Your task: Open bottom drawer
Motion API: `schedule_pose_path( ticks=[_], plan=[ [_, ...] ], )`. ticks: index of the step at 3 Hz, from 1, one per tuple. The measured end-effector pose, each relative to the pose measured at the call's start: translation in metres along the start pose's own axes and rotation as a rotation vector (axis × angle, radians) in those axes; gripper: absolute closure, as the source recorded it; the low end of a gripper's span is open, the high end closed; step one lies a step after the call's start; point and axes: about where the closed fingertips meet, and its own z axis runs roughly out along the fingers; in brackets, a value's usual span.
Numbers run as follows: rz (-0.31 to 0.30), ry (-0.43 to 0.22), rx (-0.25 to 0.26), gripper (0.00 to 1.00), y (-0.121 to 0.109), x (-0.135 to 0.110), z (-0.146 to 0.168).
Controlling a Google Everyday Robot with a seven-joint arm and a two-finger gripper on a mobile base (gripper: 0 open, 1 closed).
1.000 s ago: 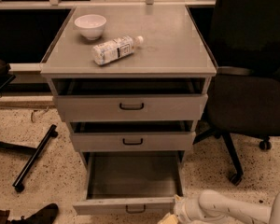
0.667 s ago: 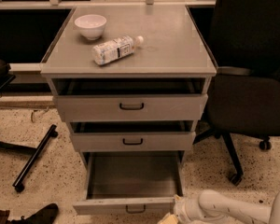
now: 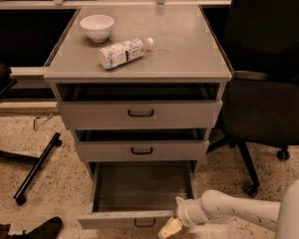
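Observation:
The grey cabinet (image 3: 137,71) has three drawers. The bottom drawer (image 3: 124,218) is pulled far out, showing its bare inside (image 3: 142,185); its small black handle (image 3: 145,223) sits at the lower edge of the view. My gripper (image 3: 173,219) is at the drawer's front right corner, next to the handle, on the end of the white arm (image 3: 234,210) that comes in from the lower right. The middle drawer (image 3: 142,151) and top drawer (image 3: 140,113) stand slightly out.
A white bowl (image 3: 96,27) and a lying plastic bottle (image 3: 123,52) are on the cabinet top. A black office chair (image 3: 269,98) stands close on the right. Another chair's black base leg (image 3: 36,168) lies on the speckled floor at left.

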Motion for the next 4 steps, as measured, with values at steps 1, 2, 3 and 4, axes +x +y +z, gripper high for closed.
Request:
schedule_pose_path(
  ticks=[1,2,3,4],
  plan=[
    [-0.068,0.007,-0.023,0.00,-0.006,-0.027,0.011],
    [-0.069,0.017,-0.059,0.00,-0.018,-0.030,0.028],
    [-0.015,0.010,-0.091,0.00,-0.029,-0.011,0.041],
    [0.047,-0.004,-0.112,0.00,-0.025,0.011,0.041]
  ],
)
